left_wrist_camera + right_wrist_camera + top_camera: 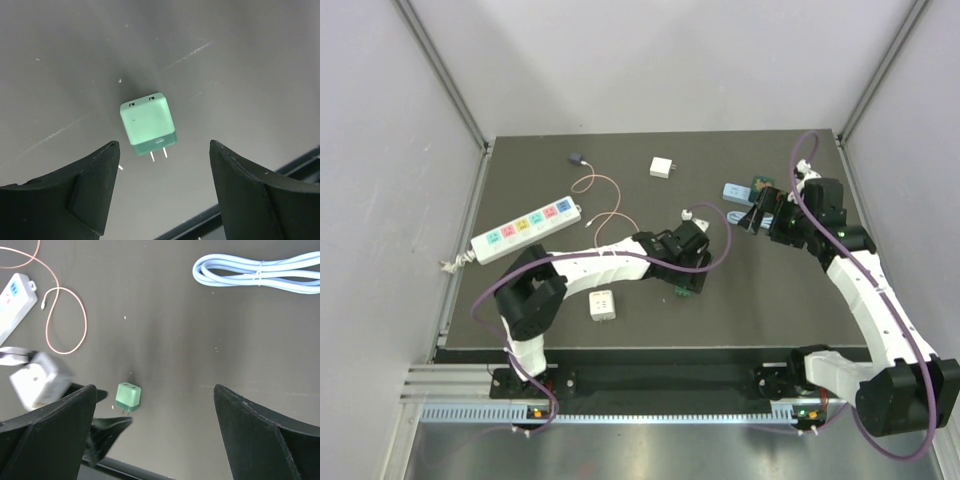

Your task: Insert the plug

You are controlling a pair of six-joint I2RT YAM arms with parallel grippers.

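Note:
The plug (148, 122) is a small green cube adapter lying flat on the dark mat, its two metal prongs pointing toward my left wrist camera. My left gripper (164, 146) hovers over it, open; the plug sits just past the fingertips and touches neither one. From above, the left gripper (688, 272) is near the mat's front middle, with the plug (685, 291) under it. The white power strip (525, 232) with coloured sockets lies at the far left. My right gripper (758, 216) hangs open and empty at the right. Its wrist view shows the plug (128, 396) and the strip (12, 300).
A pink cable (603, 200) with a small black plug (576, 157) loops beside the strip. A white adapter (662, 167) lies at the back, and another white cube (602, 304) sits near the front edge. A coiled light-blue cable (260, 272) lies at the right.

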